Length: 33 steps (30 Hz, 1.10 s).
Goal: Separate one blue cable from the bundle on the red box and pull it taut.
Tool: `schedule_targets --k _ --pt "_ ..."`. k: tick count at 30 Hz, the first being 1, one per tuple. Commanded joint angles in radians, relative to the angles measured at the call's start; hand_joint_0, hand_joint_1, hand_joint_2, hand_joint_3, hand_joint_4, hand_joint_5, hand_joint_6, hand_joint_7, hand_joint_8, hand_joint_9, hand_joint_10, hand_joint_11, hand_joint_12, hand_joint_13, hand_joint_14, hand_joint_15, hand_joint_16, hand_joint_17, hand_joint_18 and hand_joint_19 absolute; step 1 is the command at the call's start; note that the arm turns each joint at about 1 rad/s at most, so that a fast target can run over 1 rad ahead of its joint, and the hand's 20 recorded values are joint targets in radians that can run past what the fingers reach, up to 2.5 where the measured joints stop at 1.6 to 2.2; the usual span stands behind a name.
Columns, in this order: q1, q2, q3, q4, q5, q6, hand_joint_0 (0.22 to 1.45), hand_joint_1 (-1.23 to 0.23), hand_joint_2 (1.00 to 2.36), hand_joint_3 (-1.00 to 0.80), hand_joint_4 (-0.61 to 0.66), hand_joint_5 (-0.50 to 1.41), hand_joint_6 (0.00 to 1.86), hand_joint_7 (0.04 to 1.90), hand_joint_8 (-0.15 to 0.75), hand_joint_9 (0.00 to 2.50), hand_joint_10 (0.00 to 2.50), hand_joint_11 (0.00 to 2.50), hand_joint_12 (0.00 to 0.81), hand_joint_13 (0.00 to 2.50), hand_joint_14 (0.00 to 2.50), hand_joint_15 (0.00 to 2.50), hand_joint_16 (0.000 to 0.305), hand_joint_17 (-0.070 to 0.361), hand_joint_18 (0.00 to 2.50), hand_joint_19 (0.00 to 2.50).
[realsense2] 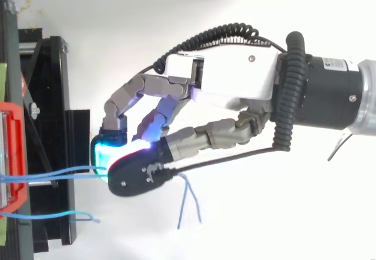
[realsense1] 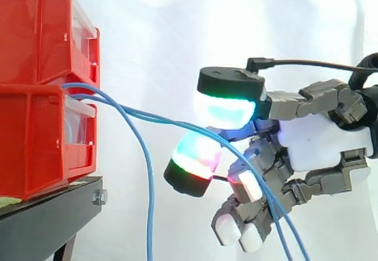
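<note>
Thin blue cables come out between the two stacked red bins (realsense1: 35, 143) at the left. A pair of blue cables (realsense1: 153, 117) runs fairly straight from the bins to my hand (realsense1: 319, 143). It passes between a cyan-green fingertip pad (realsense1: 227, 107) above and a red-green pad (realsense1: 195, 155) below, which pinch it. Behind the pinch the cables trail down to the lower right. Another blue cable (realsense1: 149, 184) hangs slack from the bins. In the top view the hand (realsense2: 235, 75) reaches left, and the held cable (realsense2: 59, 172) runs on past its glowing tips.
The bins stand on a black stand (realsense1: 47, 214) at the left, before a white curtain. A second blue cable (realsense2: 53, 215) lies loose over the stand's edge (realsense2: 53, 95). Loose cable ends (realsense2: 188, 204) dangle below the hand.
</note>
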State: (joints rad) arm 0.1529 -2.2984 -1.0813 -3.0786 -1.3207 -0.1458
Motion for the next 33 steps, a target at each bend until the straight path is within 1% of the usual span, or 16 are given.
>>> schedule_targets --k 1,5,6,9,11,16,26,27,33 --pt "0.0 0.001 0.0 0.0 0.0 0.0 0.57 -0.4 1.0 -0.49 0.06 -0.12 0.86 0.86 0.205 1.19 0.02 0.57 0.314 0.87 0.02 0.46 0.043 0.097 0.71 0.56" --pt "0.0 0.001 0.0 0.0 0.0 0.002 0.55 -0.36 1.0 -0.5 0.05 -0.11 0.84 0.88 0.209 1.21 0.02 0.57 0.32 0.88 0.02 0.46 0.044 0.1 0.71 0.56" --pt "0.0 -0.001 0.0 0.0 0.0 0.002 0.54 -0.32 1.0 -0.5 0.05 -0.11 0.84 0.89 0.215 1.21 0.02 0.57 0.321 0.88 0.02 0.45 0.045 0.101 0.71 0.57" --pt "-0.001 0.001 0.0 0.0 0.0 0.002 0.54 -0.27 1.0 -0.5 0.06 -0.11 0.83 0.9 0.213 1.22 0.02 0.57 0.33 0.89 0.02 0.45 0.046 0.103 0.71 0.57" --pt "0.0 0.001 0.0 -0.003 0.0 0.002 0.54 -0.26 1.0 -0.5 0.05 -0.1 0.83 0.91 0.212 1.23 0.02 0.57 0.33 0.89 0.02 0.46 0.046 0.104 0.71 0.57" --pt "0.0 0.001 0.0 -0.022 -0.002 0.003 0.54 -0.27 1.0 -0.5 0.06 -0.1 0.83 0.92 0.21 1.23 0.02 0.57 0.333 0.89 0.02 0.45 0.046 0.104 0.71 0.57" --pt "0.0 0.001 0.0 -0.023 0.0 0.008 0.54 -0.3 1.0 -0.5 0.06 -0.1 0.83 0.92 0.219 1.24 0.02 0.57 0.332 0.9 0.02 0.46 0.046 0.103 0.72 0.56" --pt "0.0 -0.001 0.0 -0.025 0.0 0.008 0.54 -0.34 1.0 -0.5 0.06 -0.1 0.83 0.92 0.222 1.24 0.02 0.57 0.334 0.9 0.02 0.45 0.046 0.103 0.72 0.56" --pt "0.0 0.001 0.0 -0.025 -0.002 0.008 0.54 -0.38 1.0 -0.5 0.06 -0.1 0.83 0.92 0.219 1.23 0.02 0.57 0.33 0.9 0.02 0.46 0.046 0.103 0.73 0.56"
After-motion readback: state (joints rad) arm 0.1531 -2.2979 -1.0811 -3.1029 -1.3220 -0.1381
